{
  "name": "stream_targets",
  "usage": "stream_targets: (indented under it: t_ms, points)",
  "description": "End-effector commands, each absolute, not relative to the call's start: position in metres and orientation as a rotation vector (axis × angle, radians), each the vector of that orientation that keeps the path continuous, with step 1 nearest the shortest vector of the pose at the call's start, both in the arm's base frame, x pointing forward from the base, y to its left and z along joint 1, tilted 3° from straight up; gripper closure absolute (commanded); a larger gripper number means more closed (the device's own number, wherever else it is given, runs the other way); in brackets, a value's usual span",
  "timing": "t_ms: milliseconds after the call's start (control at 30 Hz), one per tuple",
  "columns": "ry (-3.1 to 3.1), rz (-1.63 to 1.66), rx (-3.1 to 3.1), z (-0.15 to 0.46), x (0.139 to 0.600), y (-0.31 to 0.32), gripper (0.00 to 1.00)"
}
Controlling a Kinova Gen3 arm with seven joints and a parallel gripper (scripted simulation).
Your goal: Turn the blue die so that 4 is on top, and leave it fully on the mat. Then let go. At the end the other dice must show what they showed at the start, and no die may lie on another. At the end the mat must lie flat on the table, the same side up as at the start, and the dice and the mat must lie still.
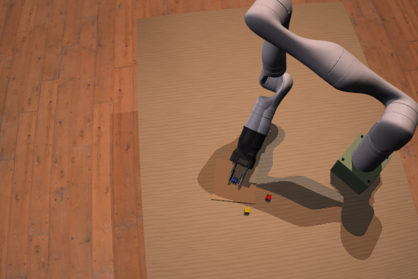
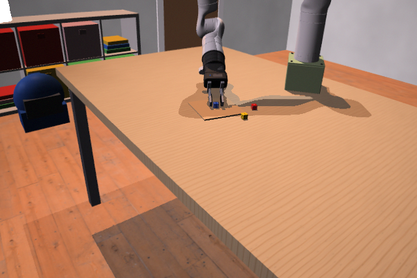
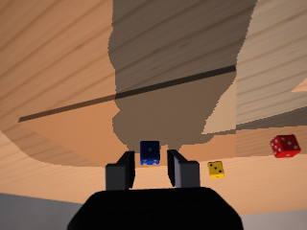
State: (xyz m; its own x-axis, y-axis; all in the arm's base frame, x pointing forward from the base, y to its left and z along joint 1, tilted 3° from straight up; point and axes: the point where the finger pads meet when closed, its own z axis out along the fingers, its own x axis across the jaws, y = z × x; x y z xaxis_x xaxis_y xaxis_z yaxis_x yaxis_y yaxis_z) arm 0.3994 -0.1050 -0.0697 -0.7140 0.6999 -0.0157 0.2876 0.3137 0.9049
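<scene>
The blue die (image 1: 234, 180) (image 2: 215, 104) (image 3: 150, 151) lies on the mat (image 1: 224, 195) (image 2: 206, 115) (image 3: 67, 126). In the wrist view its large face shows one pip, and a narrow lower face shows more pips; I cannot tell its top number surely. My gripper (image 1: 234, 182) (image 2: 215, 105) (image 3: 151, 163) is open, tilted low over the mat, one finger on each side of the die, with gaps to both. The mat appears flat. The yellow die (image 1: 247, 210) (image 2: 244, 116) (image 3: 216, 169) and red die (image 1: 268, 196) (image 2: 254, 107) (image 3: 285, 146) lie apart, off the mat.
The table (image 1: 175, 100) (image 2: 269, 167) extends around the mat. The green robot base (image 1: 351, 176) (image 2: 303, 78) stands well to the right of the dice. The arm's shadow crosses the mat and the red die. A shelf (image 2: 77, 15) stands behind the table.
</scene>
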Motion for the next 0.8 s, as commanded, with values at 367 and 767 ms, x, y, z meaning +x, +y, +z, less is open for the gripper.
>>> stream_targets:
  t_ms: [367,767]
  points:
    - [2.178,1.373,0.876,-0.058,0.384,-0.121,0.36]
    - [2.178,1.373,0.876,-0.048,0.368,-0.137,0.36]
